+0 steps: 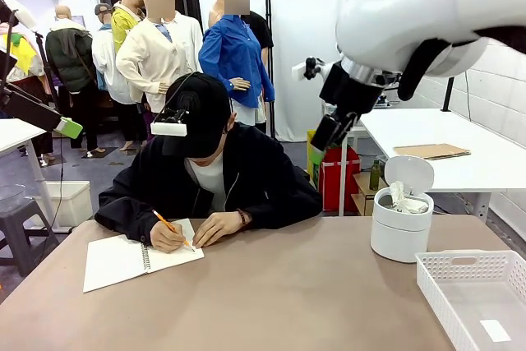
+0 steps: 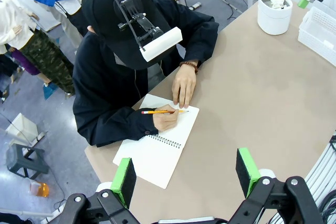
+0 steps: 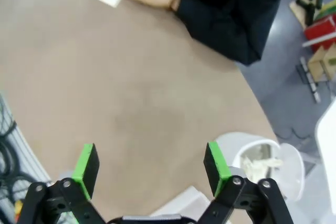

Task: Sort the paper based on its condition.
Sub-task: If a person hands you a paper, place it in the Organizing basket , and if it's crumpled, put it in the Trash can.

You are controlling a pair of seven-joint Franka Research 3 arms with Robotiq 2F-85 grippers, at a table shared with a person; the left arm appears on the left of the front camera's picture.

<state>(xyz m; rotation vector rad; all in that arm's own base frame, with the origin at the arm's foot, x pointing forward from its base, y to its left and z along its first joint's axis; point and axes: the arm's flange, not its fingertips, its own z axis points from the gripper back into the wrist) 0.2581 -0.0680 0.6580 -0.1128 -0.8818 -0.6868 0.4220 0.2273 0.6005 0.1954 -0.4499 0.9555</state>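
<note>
White and crumpled, the paper (image 1: 402,198) sits inside the small round bin (image 1: 399,240) at the robot's right side of the table (image 1: 288,302). The bin's lid is tipped up behind it, which suggests the wad has been judged as scrap. Just beside the bin stands the white lattice tray (image 1: 460,259), where a flat slip (image 1: 496,330) lies on the floor, so smooth pieces seem to go there. The wad has no clean long axis. It is lumpy, though one twisted part pokes upward past the rim toward the lid, so its longer run is probably close to vertical. The right gripper (image 3: 151,167) hangs high above the table edge near the bin, its green pads spread wide with nothing between them. The left gripper (image 2: 185,177) is equally wide and empty, hovering above the near edge of the table and looking down at the person. At the far side the person leans over a spiral notebook (image 1: 136,256), writing with an orange pencil (image 1: 167,223) while the other hand (image 1: 218,228) steadies the page. The left arm appears to wait while the right one moves, both held clear of the writing.
</note>
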